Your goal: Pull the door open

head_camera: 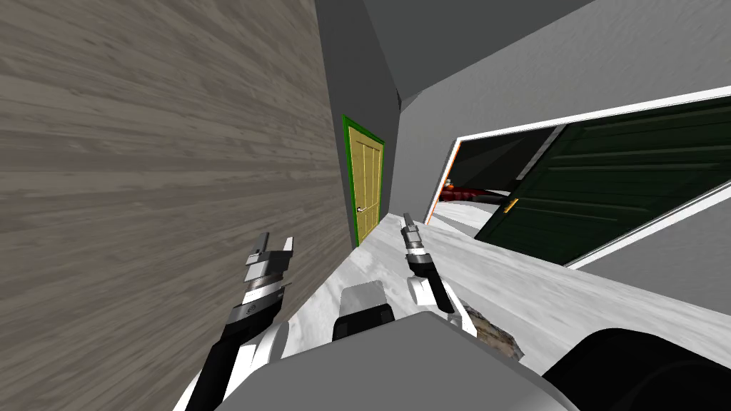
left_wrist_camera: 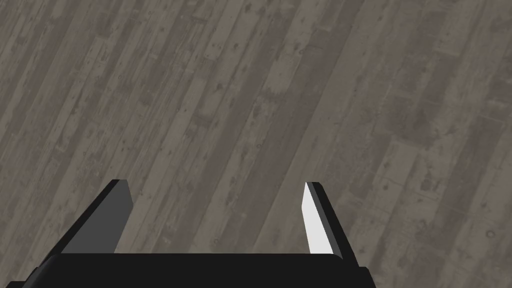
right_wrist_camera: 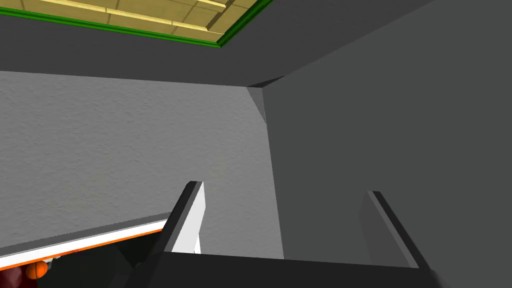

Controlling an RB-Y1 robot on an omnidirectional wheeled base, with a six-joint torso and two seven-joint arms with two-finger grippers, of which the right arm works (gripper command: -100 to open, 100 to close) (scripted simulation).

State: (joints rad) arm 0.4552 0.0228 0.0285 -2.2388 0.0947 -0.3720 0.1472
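A yellow panelled door in a green frame stands shut at the far end of the corridor, with a small lever handle on its left side. On the right wall a dark green door with an orange handle stands ajar in a white frame. My right gripper is held out toward the corridor's end, well short of both doors, open and holding nothing. Its wrist view catches the yellow door and the white frame's edge. My left gripper is open and faces the plank wall.
A grey-brown wood-plank wall runs close along my left. The pale floor leads down a narrow corridor between grey walls. Through the gap beside the green door a red object lies in the room beyond.
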